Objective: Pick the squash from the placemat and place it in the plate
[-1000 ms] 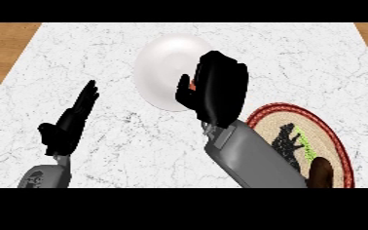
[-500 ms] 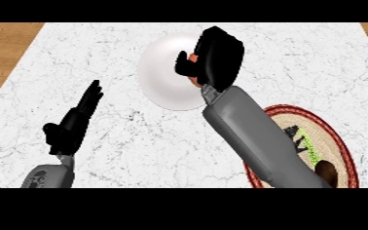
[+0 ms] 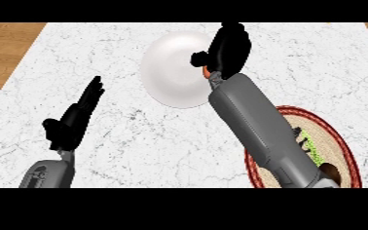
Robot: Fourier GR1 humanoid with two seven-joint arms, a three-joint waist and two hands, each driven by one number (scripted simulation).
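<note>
While the squash is gripped in the curled right hand over the plate's right edge, most of it is hidden. Behind the grey forearm, the placemat is half covered. Near the lower left, the left hand is held with straight fingers.

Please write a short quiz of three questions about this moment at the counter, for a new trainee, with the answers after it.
1. True or false: the right hand is over the right edge of the white plate.
2. Where is the round placemat? A) at the far left of the marble counter; B) at the near right, partly under the right forearm; C) on the plate.
3. What is the left hand doing?

Key
1. True. Its fingers are curled, and a bit of orange, probably the squash, shows under it.
2. B.
3. It rests open at the lower left, holding nothing.
</note>
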